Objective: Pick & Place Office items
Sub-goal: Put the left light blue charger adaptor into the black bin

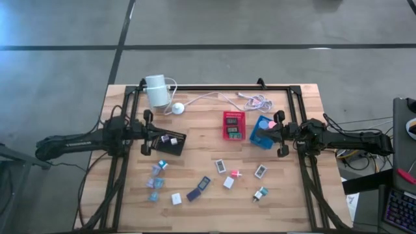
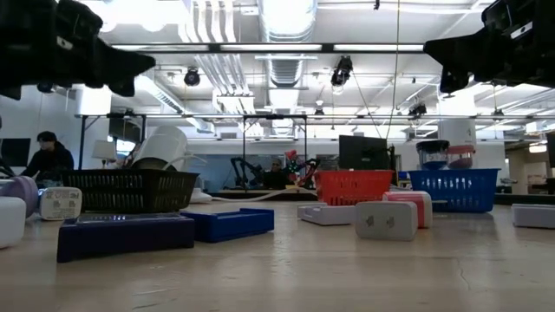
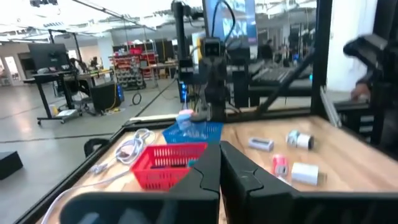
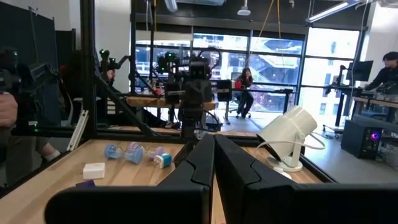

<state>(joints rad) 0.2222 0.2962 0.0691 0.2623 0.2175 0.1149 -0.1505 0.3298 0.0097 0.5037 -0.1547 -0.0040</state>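
Note:
The office items are small white, teal, pink, purple and dark pieces. They lie flat and scattered on the near half of the wooden table (image 1: 208, 207), among them a dark blue piece (image 1: 198, 189) and a white one (image 1: 176, 199). A couple more lie in the black tray (image 1: 170, 143), and the red tray (image 1: 233, 125) holds some too. My left gripper (image 1: 153, 134) is shut and empty, level at the black tray's left edge. My right gripper (image 1: 272, 131) is shut and empty over the blue tray (image 1: 261, 135). The shut fingers also show as my left gripper (image 3: 219, 169) and my right gripper (image 4: 213, 163).
A white cylinder (image 1: 156, 90) lies at the far left with its white cable and round puck (image 1: 177, 108). A pink-white cord (image 1: 257, 101) is coiled at the far edge. A black frame (image 1: 296, 117) rims the work area. People sit at desks beyond the table.

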